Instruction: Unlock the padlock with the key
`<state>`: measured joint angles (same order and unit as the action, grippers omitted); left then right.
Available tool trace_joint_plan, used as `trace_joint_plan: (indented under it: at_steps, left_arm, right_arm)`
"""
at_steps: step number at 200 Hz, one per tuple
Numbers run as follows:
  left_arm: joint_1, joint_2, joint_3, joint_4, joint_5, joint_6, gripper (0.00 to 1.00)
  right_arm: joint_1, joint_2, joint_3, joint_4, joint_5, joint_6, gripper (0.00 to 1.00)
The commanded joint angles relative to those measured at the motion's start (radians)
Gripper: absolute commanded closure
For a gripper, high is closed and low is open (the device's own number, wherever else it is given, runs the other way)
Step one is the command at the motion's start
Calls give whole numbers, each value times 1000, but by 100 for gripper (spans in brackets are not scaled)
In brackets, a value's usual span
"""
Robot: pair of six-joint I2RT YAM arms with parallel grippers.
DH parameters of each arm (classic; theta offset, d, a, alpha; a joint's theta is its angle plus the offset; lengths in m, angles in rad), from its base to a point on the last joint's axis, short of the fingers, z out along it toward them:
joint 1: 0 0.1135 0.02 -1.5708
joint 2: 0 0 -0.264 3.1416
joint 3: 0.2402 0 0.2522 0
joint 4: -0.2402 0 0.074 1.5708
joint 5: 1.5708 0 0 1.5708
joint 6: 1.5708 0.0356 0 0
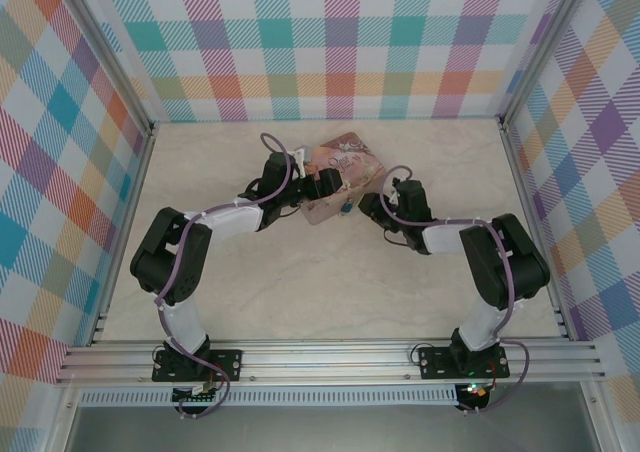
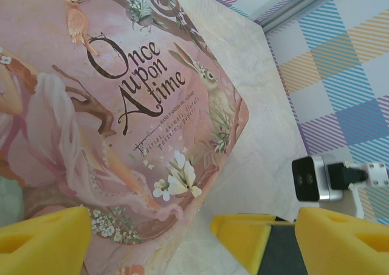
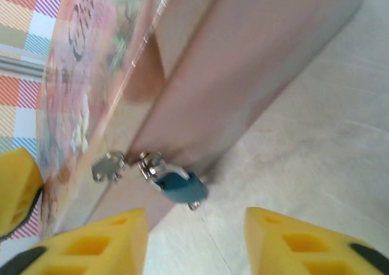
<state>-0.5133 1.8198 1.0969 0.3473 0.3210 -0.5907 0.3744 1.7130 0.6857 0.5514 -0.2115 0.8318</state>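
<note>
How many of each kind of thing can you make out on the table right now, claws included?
tin: 1
padlock: 1
claws: 2, the left claw and the right claw
total: 4

Lab test cell: plaid walls (image 1: 340, 42), aluminium frame (image 1: 330, 357).

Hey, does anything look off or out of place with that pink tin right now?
The pink tin sits askew, turned diagonally rather than square to the arms, with the left gripper open above it. The padlock hangs from the clasp on the tin's side wall. Nothing looks spilled or damaged.
</note>
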Motion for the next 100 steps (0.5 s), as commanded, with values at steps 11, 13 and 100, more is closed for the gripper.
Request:
trace_joint_plan:
  at_steps: [11,13,100]
  left_arm:
    - [-4,36,-37,-149,-8,-31,13]
    - [-4,35,-36,-149,-8,-31,13]
    - [-4,39,-22,-169,-17,-27,13]
  right_arm:
    - [-9,19,-53,210,-145,-195,39]
    - [-9,23,-55,222,-152,-200,39]
    - [-9,200,34,391,-253,-299,26]
